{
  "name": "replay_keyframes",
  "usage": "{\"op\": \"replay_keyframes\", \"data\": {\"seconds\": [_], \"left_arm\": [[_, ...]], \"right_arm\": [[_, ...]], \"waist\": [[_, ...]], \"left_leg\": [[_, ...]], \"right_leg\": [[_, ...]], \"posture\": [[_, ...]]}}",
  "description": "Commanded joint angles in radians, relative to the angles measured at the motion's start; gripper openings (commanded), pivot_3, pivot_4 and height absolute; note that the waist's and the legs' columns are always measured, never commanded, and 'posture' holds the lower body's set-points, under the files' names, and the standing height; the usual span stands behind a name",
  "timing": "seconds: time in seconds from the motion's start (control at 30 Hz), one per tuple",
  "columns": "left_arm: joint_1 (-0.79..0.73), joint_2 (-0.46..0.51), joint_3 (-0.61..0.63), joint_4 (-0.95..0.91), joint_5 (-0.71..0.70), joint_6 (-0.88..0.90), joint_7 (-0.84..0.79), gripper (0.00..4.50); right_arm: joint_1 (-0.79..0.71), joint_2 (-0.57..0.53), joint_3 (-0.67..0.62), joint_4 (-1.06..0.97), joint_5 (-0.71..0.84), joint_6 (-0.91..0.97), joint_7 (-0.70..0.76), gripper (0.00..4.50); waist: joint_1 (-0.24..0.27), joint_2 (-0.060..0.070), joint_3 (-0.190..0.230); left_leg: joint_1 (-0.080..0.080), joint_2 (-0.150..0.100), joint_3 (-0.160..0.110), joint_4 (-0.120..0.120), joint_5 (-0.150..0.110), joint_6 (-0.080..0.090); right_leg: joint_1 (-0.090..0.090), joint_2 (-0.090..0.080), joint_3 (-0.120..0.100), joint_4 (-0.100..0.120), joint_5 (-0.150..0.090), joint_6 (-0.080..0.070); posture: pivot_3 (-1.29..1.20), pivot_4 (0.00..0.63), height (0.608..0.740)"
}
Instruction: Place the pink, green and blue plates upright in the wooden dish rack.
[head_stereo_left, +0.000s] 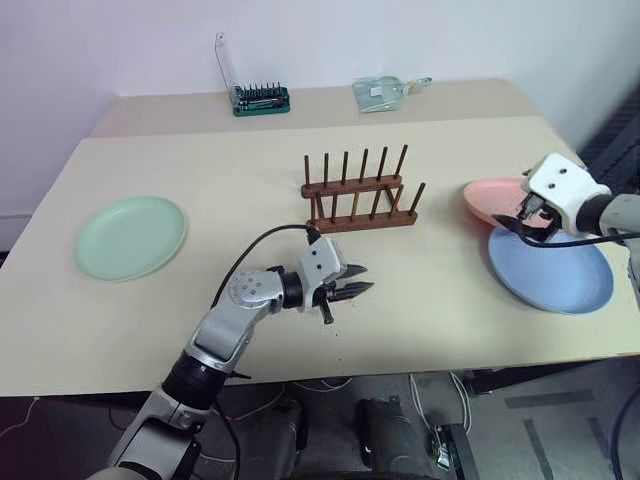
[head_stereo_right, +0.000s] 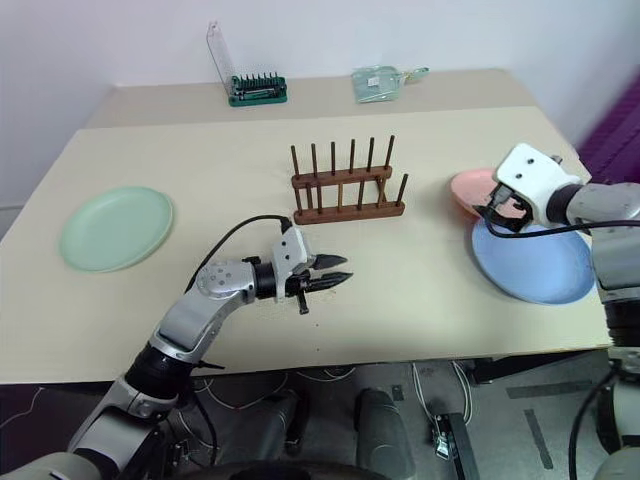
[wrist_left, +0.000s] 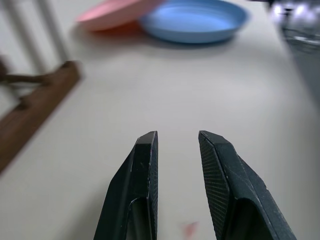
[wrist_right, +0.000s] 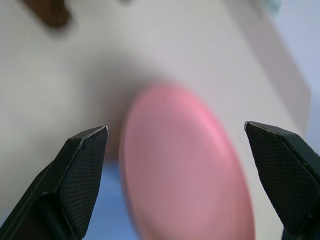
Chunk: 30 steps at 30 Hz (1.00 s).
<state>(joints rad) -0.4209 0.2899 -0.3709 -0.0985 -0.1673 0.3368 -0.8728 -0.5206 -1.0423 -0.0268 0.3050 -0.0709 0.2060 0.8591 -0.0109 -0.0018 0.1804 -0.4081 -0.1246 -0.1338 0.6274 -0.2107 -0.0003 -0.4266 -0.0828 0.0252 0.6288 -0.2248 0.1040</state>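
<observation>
Wooden dish rack (head_stereo_left: 358, 190) runs left-right, pegs up, empty. Right tool (wrist_right: 177, 145) wide open over pink plate (head_stereo_left: 492, 198), right of rack. Left tool (wrist_left: 177, 150) part-open, empty, in front of the rack.

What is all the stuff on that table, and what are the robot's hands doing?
green plate: one, mint, flat at the table's left.
pink plate: one, salmon, right side, edge resting on the blue one.
blue plate: one, light blue, right front.
wooden dish rack: one, dark brown, centre, empty.
bit holder: one, green, back.
clear packet: one, back.
left gripper: jaws slightly apart, empty, before the rack.
right gripper: jaws wide, over the pink plate.
</observation>
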Motion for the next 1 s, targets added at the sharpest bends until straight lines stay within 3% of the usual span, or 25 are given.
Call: {"op": "replay_keyframes", "data": {"seconds": [0.03,0.17,0.27,0.5,0.63,0.73,0.87,1.0], "left_arm": [[-0.015,0.0,0.011,-0.034,-0.027,-0.004,-0.019,1.29],[0.001,0.004,0.007,-0.045,-0.022,-0.011,-0.014,1.29],[0.016,0.004,0.009,-0.056,-0.022,-0.008,-0.001,1.29],[0.051,0.016,0.021,-0.086,-0.028,0.005,0.019,1.29],[0.063,0.018,0.028,-0.095,-0.033,0.005,0.031,1.29],[0.071,0.016,0.045,-0.097,-0.038,0.001,0.051,1.29],[0.071,0.007,0.072,-0.095,-0.053,0.005,0.067,1.29],[0.062,0.007,0.098,-0.087,-0.063,0.002,0.085,1.29]], "right_arm": [[-0.007,-0.049,0.006,0.049,-0.054,-0.067,-0.015,4.46],[-0.005,-0.044,0.06,0.12,-0.119,-0.138,-0.038,4.46],[-0.03,-0.025,0.094,0.185,-0.173,-0.191,-0.095,3.65],[-0.057,-0.003,0.111,0.23,-0.2,-0.254,-0.128,0.2],[-0.078,-0.019,0.112,0.205,-0.228,-0.31,-0.166,0.08],[-0.16,0.033,0.045,0.15,-0.14,-0.288,-0.175,0.08],[-0.258,0.137,-0.053,0.045,0.047,-0.147,-0.131,0.08],[-0.34,0.302,-0.216,-0.173,0.468,0.283,-0.084,0.08]], "waist": [[-0.002,0.001,0.0],[-0.001,0.001,0.0],[0.001,0.001,0.0],[-0.001,0.001,0.0],[0.002,0.001,0.0],[-0.001,0.003,0.001],[-0.006,0.003,0.002],[0.003,0.002,0.002]], "left_leg": [[0.0,0.0,0.0,0.0,0.0,0.0],[0.0,0.0,0.0,0.0,0.0,0.0],[0.0,0.0,0.0,0.0,0.0,0.0],[0.0,0.0,0.0,0.0,0.0,0.0],[0.0,0.0,0.0,0.0,0.0,0.0],[0.0,0.0,0.001,0.0,0.0,0.0],[0.001,0.001,0.001,-0.001,0.0,0.0],[0.0,0.001,-0.001,0.0,0.0,0.0]], "right_leg": [[0.0,0.0,0.0,0.0,0.0,-0.001],[0.0,0.0,0.0,0.0,0.0,-0.001],[0.0,0.0,0.0,0.0,0.0,0.0],[0.0,0.0,0.001,0.0,0.0,0.0],[0.0,0.0,0.001,0.0,0.0,0.0],[0.0,0.0,0.001,0.0,0.0,0.0],[-0.001,0.001,0.002,0.001,0.0,0.001],[-0.001,0.001,0.0,0.001,0.001,0.001]], "posture": [[0.0,0.15,0.74],[0.0,0.15,0.74],[0.0,0.15,0.74],[0.0,0.15,0.74],[0.0,0.15,0.74],[0.0,0.15,0.74],[0.0,0.15,0.74],[0.0,0.15,0.74]]}}
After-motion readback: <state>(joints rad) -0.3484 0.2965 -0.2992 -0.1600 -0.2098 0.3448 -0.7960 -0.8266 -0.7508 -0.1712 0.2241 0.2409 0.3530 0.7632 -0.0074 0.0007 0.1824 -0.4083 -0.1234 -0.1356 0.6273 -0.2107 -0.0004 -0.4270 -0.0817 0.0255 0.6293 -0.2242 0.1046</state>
